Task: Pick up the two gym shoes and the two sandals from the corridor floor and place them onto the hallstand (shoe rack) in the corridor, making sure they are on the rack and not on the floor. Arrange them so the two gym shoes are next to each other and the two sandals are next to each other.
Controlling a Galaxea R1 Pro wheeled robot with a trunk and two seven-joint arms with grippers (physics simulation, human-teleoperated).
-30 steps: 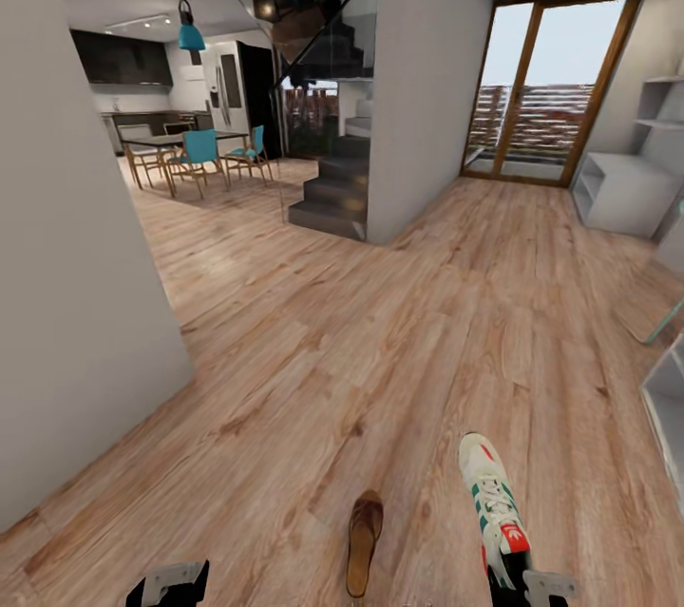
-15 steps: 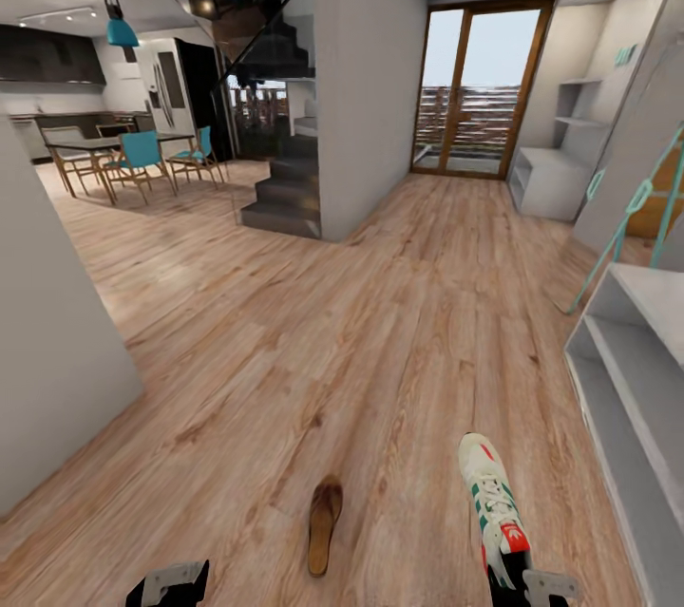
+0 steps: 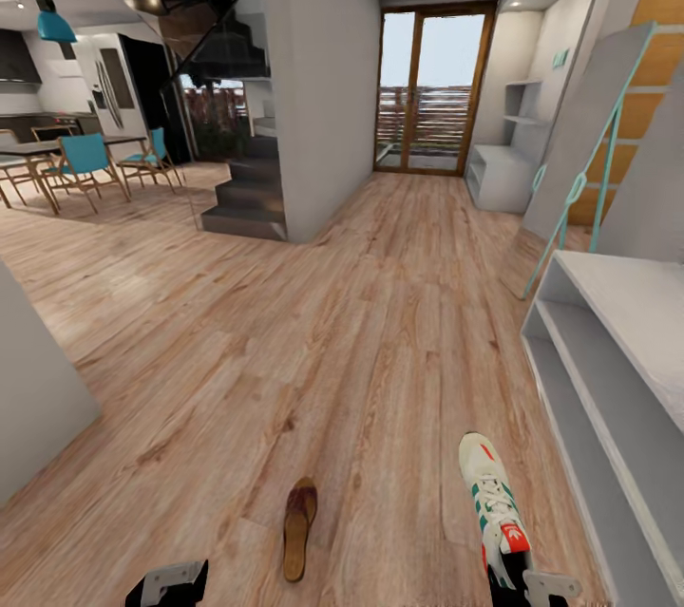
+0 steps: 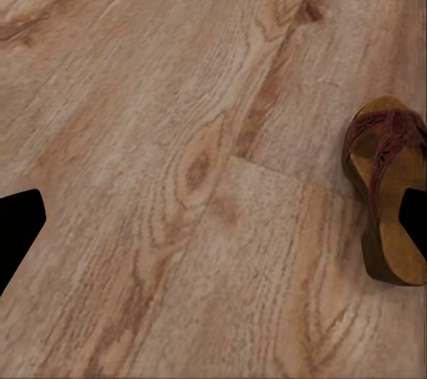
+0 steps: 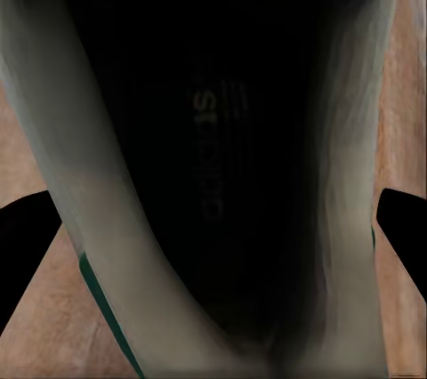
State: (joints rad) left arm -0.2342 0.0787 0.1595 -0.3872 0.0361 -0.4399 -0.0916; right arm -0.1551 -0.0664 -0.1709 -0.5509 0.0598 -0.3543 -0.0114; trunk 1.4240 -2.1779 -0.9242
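Gym shoe [image 3: 492, 504] hangs from your right gripper [image 3: 532, 588], fingers shut on its heel, beside the hallstand [image 3: 608, 398]. Left gripper [image 3: 171, 585] is open, empty. 1 sandal [image 3: 299, 528] lies underfoot; swinging carelessly may clip the shelf edge.

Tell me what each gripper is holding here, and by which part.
The right gripper holds the white lace-up gym shoe with green stripes by its heel end. The left gripper holds nothing; the brown sandal lies on the floor.
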